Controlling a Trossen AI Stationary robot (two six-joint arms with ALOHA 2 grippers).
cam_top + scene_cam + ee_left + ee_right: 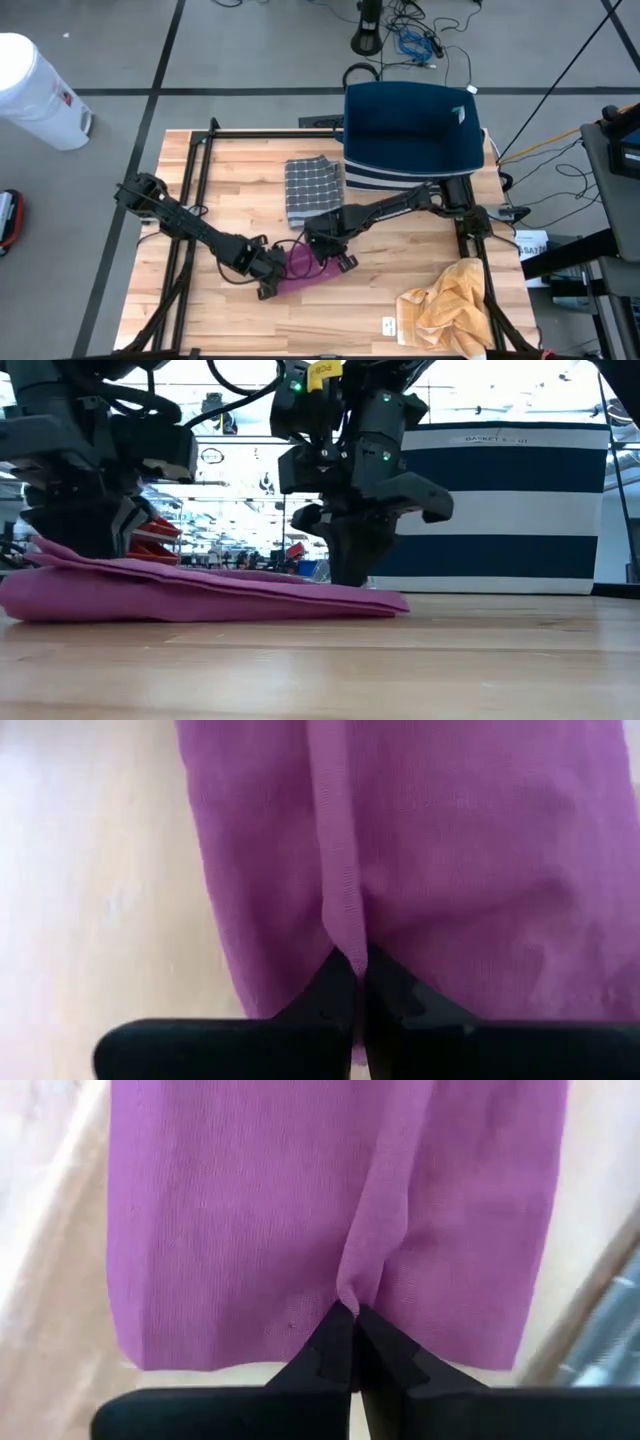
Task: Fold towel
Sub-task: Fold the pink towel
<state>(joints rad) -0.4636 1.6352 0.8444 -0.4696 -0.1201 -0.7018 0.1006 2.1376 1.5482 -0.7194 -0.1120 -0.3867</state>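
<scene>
**Purple towel lying low on the table**

The purple towel (303, 268) lies flat, in layers, on the wooden table (400, 255), near its centre, slightly toward 7 o'clock. Its fabric is pinched into small ridges at two opposite edges.

Both claws meet on the purple towel (303, 268) at the tabletop (380, 270) centre: left claw (272, 272) at its nine o'clock, right claw (335, 255) at two o'clock.

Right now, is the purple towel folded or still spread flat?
Folded, at least partly. The purple towel lies on the table in stacked layers in the low view, both grippers' jaws shut on pinched cloth. How many folds: cannot tell.
</scene>
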